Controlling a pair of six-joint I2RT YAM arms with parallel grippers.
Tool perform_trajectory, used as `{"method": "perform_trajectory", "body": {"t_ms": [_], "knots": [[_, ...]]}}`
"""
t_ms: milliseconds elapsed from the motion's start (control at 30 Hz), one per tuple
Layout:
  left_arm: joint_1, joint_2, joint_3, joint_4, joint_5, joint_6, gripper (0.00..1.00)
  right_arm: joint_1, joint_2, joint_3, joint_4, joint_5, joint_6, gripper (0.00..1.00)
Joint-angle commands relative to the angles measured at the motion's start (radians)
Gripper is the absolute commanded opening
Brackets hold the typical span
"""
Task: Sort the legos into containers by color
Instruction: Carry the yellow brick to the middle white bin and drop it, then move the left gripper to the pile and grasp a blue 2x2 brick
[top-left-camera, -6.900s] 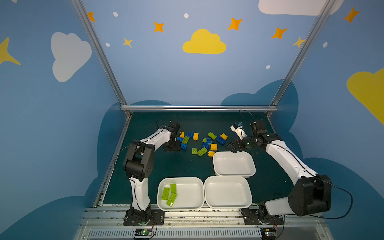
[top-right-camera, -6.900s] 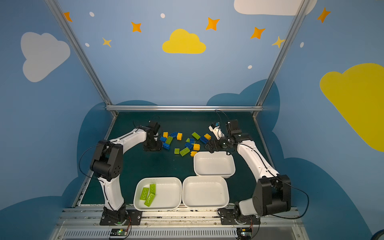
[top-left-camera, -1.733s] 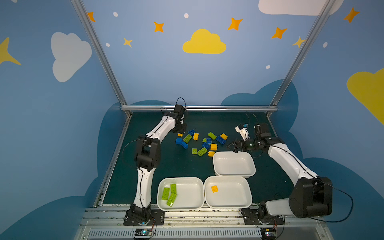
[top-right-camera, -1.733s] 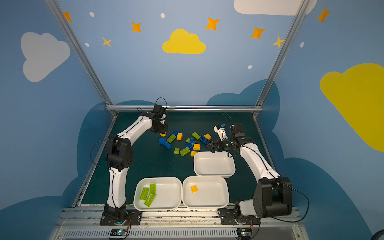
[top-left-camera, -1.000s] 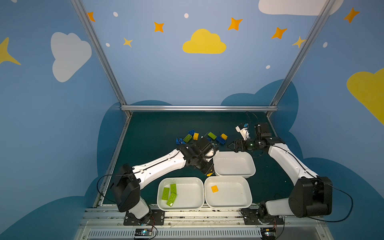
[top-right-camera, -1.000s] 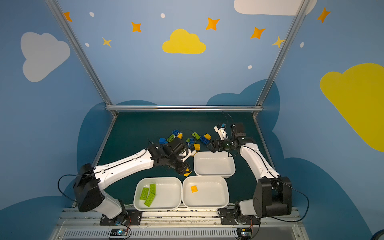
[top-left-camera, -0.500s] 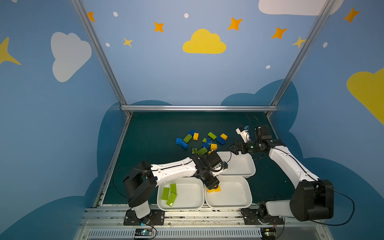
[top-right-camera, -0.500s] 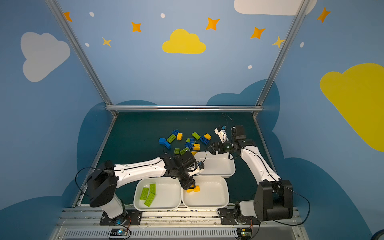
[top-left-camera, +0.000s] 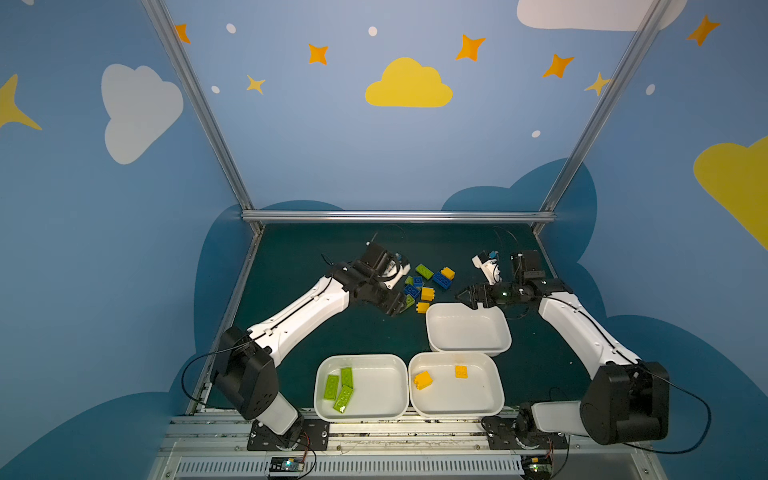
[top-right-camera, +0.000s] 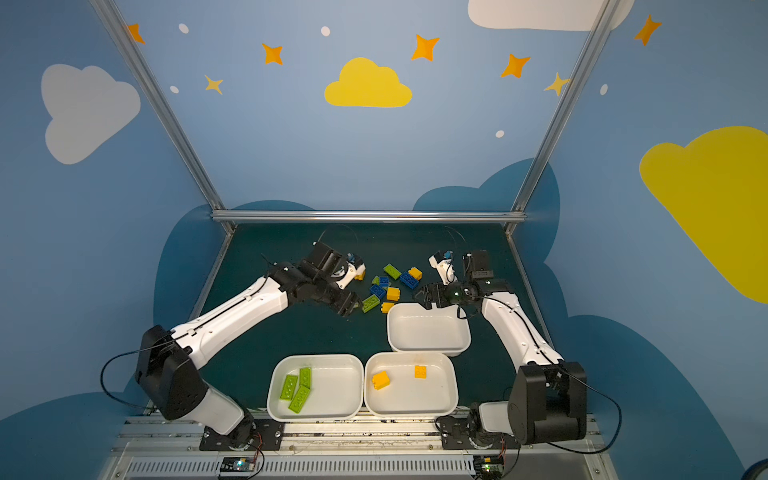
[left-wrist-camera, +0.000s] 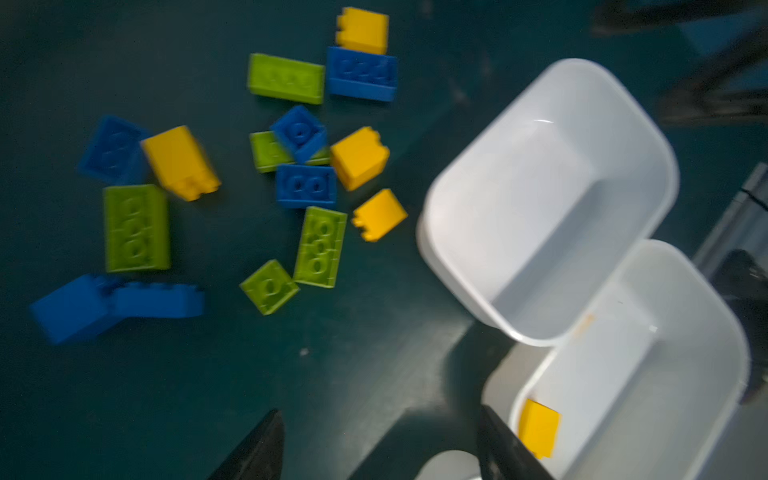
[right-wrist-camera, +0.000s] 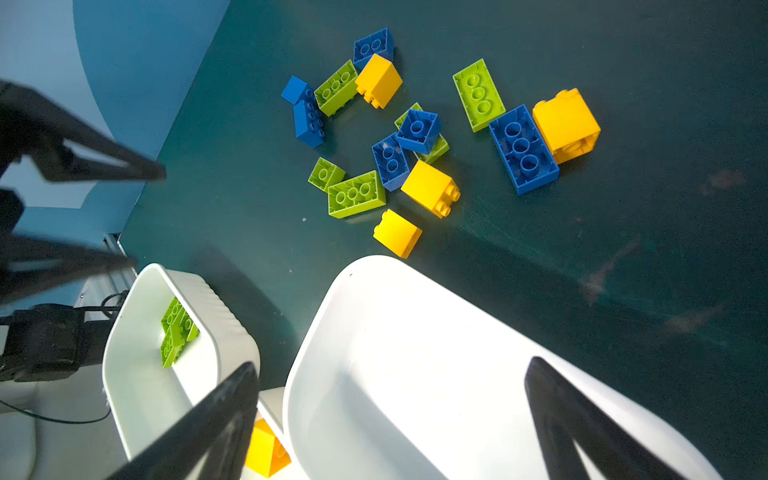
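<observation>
Partly hidden behind the left claw in a top view, plain from the right wrist: studded green, blue and yellow bricks, loose on the mat beside the trays. Left claw parted, empty; right claw wide, empty.

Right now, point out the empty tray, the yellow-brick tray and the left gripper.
empty tray (top-left-camera: 467, 331): in a top view, bare floor.
yellow-brick tray (top-left-camera: 461, 395): in a top view, bare floor.
left gripper (left-wrist-camera: 380, 411): left wrist view, between fingertips.
</observation>
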Motion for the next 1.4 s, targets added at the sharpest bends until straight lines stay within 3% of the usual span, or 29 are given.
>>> {"method": "perform_trajectory", "body": {"t_ms": [0,200,467,567,900,1367], "knots": [[0.106,0.084,0.047,-0.031,-0.116,0.043,0.72,0.005,0.012,0.041,-0.006,-0.014,0.000,0.98],[0.247,0.258,0.152,0.032,-0.167,0.021,0.72,0.009,0.020,0.052,-0.011,-0.010,0.000,0.99],[0.324,0.444,0.269,0.023,-0.172,0.129,0.71,0.009,0.025,0.048,-0.017,-0.003,-0.001,0.99],[0.346,0.497,0.313,-0.002,-0.137,0.110,0.71,0.010,0.030,0.045,-0.015,-0.003,0.004,0.99],[0.338,0.556,0.340,0.027,0.029,-0.003,0.72,0.015,0.058,0.051,-0.009,-0.005,0.010,0.99],[0.343,0.586,0.365,-0.025,-0.124,-0.026,0.66,0.016,0.053,0.048,-0.015,0.005,0.007,0.98]]}}
